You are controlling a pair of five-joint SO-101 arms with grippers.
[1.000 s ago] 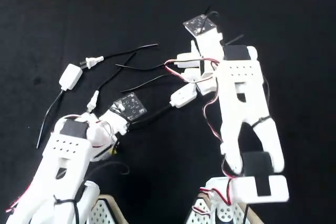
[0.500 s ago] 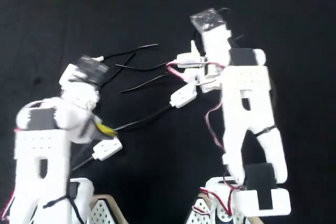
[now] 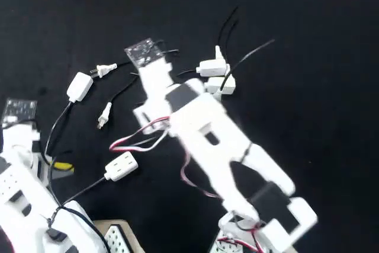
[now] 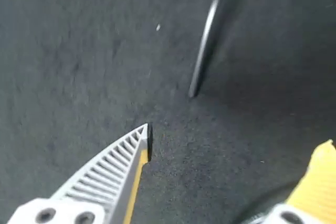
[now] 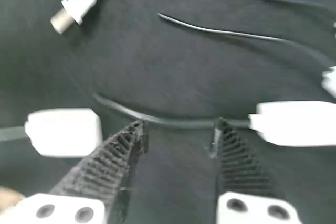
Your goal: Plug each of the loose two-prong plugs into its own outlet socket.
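Stage: past halfway, I judge; plugs already seated right of centre.
- Far plug (image 3: 104,70) and near plug (image 3: 105,114): loose toward left edge of worktop (image 3: 331,146), prongs bare.
- Far socket (image 3: 79,87): just beside far plug.
- Near socket (image 3: 121,167): toward front edge. Both sockets vacant.
- White pair (image 3: 216,74) near centre: mated.
- Right gripper (image 5: 178,125): jaws apart, empty, black cord (image 5: 113,106) crossing in line between them.
- Left gripper (image 4: 236,145): spread wide, empty, at front left corner.
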